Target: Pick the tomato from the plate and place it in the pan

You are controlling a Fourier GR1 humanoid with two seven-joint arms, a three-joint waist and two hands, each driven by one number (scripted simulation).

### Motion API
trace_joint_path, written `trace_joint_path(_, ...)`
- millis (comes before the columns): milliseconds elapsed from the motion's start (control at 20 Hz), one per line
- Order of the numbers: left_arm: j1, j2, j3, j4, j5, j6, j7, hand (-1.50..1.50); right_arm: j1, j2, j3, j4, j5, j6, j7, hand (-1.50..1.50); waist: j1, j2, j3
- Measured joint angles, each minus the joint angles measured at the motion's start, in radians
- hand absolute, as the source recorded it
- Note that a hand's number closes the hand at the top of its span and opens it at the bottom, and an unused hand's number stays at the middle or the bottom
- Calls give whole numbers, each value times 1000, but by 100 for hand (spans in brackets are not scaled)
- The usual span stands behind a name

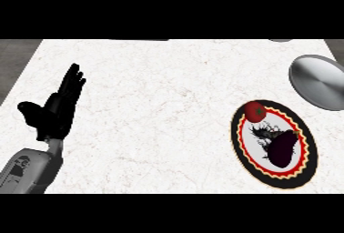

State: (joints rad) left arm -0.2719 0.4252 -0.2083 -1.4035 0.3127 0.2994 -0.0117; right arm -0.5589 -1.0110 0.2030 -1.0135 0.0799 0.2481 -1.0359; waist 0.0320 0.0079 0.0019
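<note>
Nothing done yet. The small red tomato (255, 110) sits on the round black-rimmed plate with its red and yellow border (304, 170), at the plate's far edge, beside a dark purple eggplant (285, 148). The round grey metal pan (318, 82) lies just beyond the plate. Your left hand (59, 108) rests well left of the plate over the white marble bench (154, 113), fingers straight, holding nothing. Right hand not visible. Pick and place both remain.

Red tomato (255, 111), dark purple eggplant (284, 146), plate (250, 157) black-rimmed with red and yellow zigzag, pan (318, 82) plain silver, counter (161, 104) white marble.
</note>
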Motion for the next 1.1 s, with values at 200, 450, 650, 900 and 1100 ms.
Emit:
trace_joint_path(200,8,-2,0,-14,-11,1,9,0,-18,28,51,-18,26,-3,4,-150,-2,-1,-1)
trace_joint_path(450,26,10,29,-20,-3,-14,3,0,2,34,111,-82,40,-6,-3,-150,-12,-5,-1)
trace_joint_path(650,22,12,46,-20,-11,-25,18,0,17,47,134,-110,78,-15,12,-150,-21,-6,-1)
trace_joint_path(900,14,-12,59,-17,-34,-29,27,0,32,79,138,-102,132,-24,31,-150,-26,-7,-2)
trace_joint_path(1100,22,-38,65,-26,-61,-32,36,0,8,130,119,-52,183,-29,50,-150,-24,-6,-2)
